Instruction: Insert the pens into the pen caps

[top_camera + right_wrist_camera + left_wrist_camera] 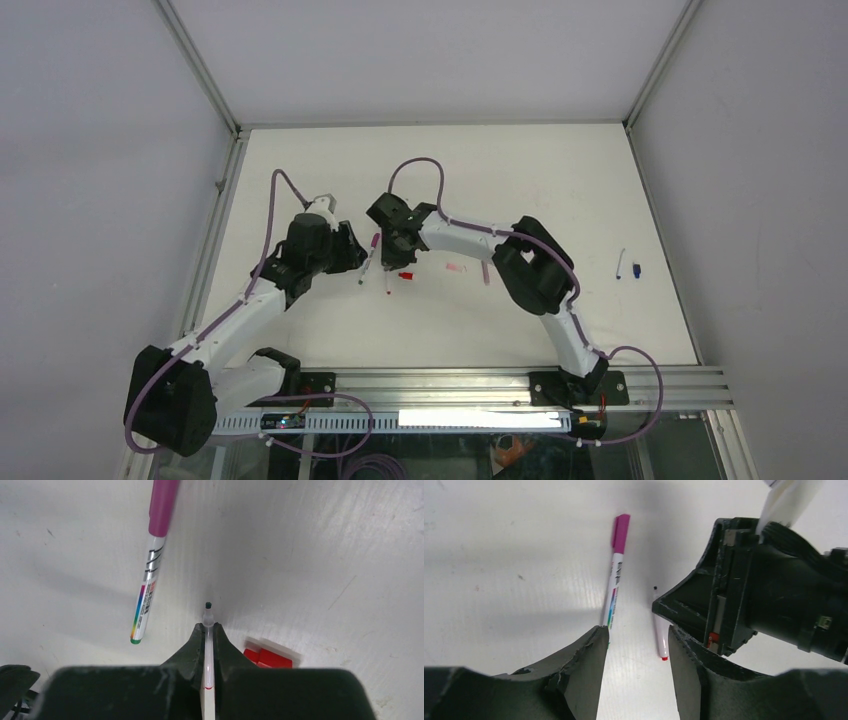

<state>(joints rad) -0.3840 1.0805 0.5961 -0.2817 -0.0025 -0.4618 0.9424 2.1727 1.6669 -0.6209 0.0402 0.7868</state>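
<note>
My right gripper is shut on a thin white pen; its dark tip sticks out past the fingertips, low over the table. A red pen cap lies just right of those fingers. A white pen with a magenta cap lies to the left. My left gripper is open, its fingers empty. Beyond them lie the held pen's red end and the magenta-capped pen. In the top view both grippers are near each other, left of the table's middle.
A pink cap and a pink pen lie right of the red cap. Far right lie a white pen and a dark blue cap. The right gripper's black body crowds the left wrist view.
</note>
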